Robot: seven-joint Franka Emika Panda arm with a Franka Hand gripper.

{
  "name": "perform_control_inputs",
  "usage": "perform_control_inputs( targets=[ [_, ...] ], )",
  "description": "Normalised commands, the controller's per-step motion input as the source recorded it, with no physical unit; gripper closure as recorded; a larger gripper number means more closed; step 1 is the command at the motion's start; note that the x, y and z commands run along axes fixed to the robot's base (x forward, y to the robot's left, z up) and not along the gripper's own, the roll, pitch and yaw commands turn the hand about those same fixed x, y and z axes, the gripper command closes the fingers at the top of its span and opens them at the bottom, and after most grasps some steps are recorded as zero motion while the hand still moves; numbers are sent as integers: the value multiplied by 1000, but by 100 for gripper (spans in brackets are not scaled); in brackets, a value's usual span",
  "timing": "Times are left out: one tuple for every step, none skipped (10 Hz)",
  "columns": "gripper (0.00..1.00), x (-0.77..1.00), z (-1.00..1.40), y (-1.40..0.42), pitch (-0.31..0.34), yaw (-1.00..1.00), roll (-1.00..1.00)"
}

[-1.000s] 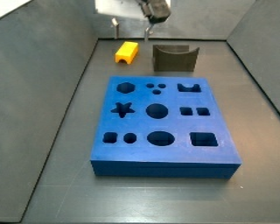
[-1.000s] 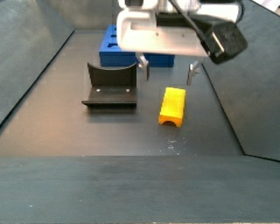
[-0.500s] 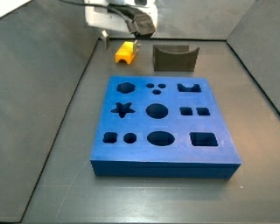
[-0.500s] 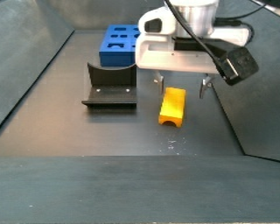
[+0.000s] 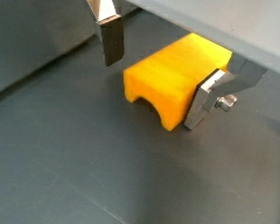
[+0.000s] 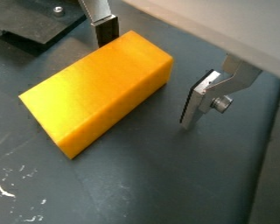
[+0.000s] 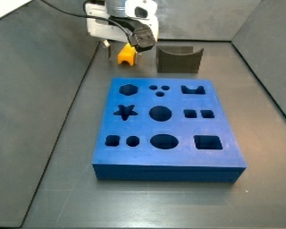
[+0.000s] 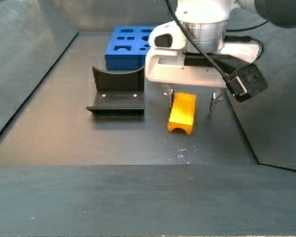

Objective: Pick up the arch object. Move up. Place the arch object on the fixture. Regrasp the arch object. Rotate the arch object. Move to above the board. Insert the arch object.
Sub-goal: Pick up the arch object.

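The arch object (image 5: 171,79) is a bright yellow-orange block with its notch facing the floor; it lies flat beside the fixture (image 8: 117,91). My gripper (image 8: 188,94) has come down over one end of it and is open. In both wrist views the block (image 6: 95,92) lies between the silver fingers (image 5: 109,39): one finger stands apart from it, the other (image 5: 206,101) is close against its side. In a side view the gripper (image 7: 125,43) hides only part of the arch object (image 7: 129,57). The blue board (image 7: 166,125) lies nearer the camera.
The dark fixture (image 7: 178,59) stands just beside the block, and a corner of it (image 6: 31,26) shows in a wrist view. Grey sloping walls (image 8: 27,83) enclose the floor on both sides. The board (image 8: 132,46) sits in front of the fixture.
The gripper has moved sideways over the arch object and come down, so its open fingers now straddle the block. The block, fixture and board have not moved.
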Motion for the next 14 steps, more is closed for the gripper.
perform_control_inputs(
  targets=[
    [0,-14,0,0,43,0,1],
    [100,0,0,0,0,0,0],
    [100,0,0,0,0,0,0],
    [100,0,0,0,0,0,0],
    [100,0,0,0,0,0,0],
    [100,0,0,0,0,0,0],
    [100,0,0,0,0,0,0],
    [100,0,0,0,0,0,0],
    [100,0,0,0,0,0,0],
    [100,0,0,0,0,0,0],
    [100,0,0,0,0,0,0],
    [100,0,0,0,0,0,0],
    [100,0,0,0,0,0,0],
    [100,0,0,0,0,0,0]
  ],
)
